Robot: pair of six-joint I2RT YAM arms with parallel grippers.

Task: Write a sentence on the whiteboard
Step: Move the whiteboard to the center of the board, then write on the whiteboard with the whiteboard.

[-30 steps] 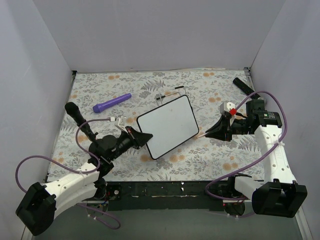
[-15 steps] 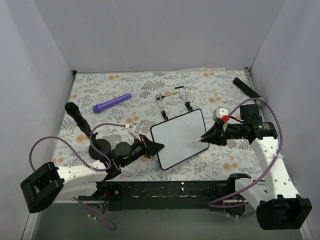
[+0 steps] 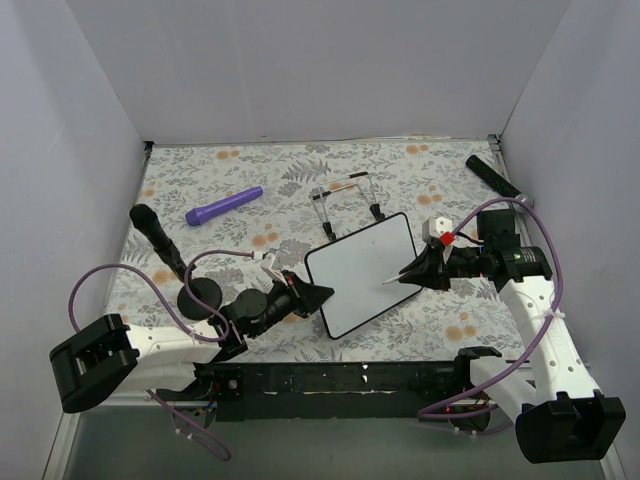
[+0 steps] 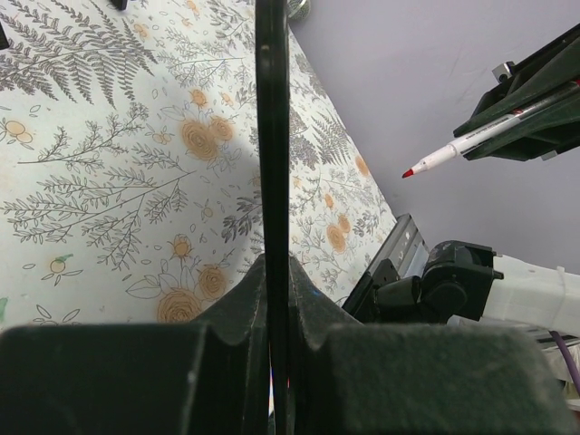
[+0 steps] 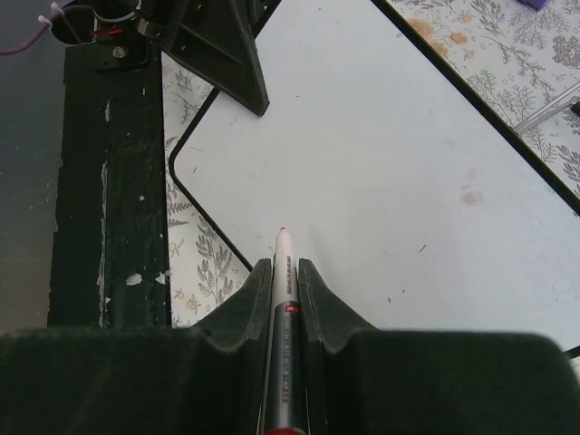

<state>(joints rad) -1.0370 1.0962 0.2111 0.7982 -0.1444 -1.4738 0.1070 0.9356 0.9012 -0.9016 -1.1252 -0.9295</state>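
The whiteboard (image 3: 362, 272) is a white panel with a thin black rim, held off the floral table near the middle. My left gripper (image 3: 316, 295) is shut on its left edge; in the left wrist view the board (image 4: 272, 163) shows edge-on between the jaws. My right gripper (image 3: 422, 268) is shut on a red-tipped marker (image 3: 396, 279) whose tip points at the board's right side. In the right wrist view the marker (image 5: 283, 272) hovers over the blank white surface (image 5: 381, 172). No sentence shows on the board.
A thin black wire stand (image 3: 345, 205) lies behind the board. A purple pen-like object (image 3: 223, 206) lies at the back left, a black cylinder (image 3: 158, 235) at the left, and a black bar (image 3: 492, 176) at the back right. Grey walls enclose the table.
My left gripper carried the whiteboard right and nearer, off the wire stand. My right gripper swung the marker in toward the board's right side; the last half second brought only a small shift.
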